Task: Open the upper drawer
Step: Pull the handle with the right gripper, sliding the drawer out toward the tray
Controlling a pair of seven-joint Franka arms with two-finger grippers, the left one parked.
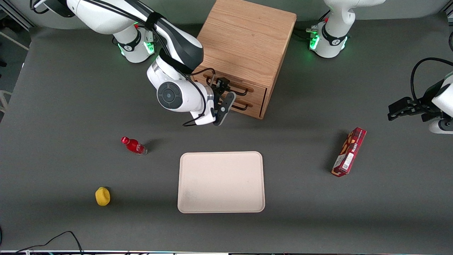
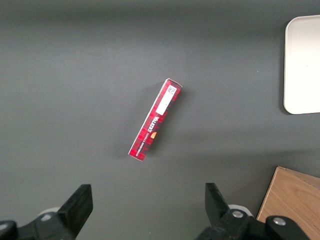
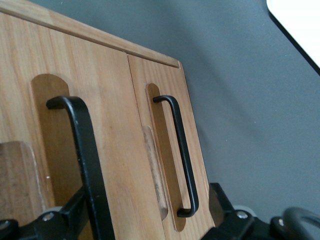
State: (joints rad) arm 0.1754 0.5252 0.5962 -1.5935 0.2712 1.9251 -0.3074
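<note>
The hand sits open at the upper drawer, fingers either side of its black handle; drawer's shut.

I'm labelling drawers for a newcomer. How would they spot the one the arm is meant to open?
Find the oak cabinet standing farther from the front camera than the beige tray. Its front carries two matching drawers with black wire handles. The upper drawer is the top one, just under the cabinet's lid; the gripper is at its handle.
</note>
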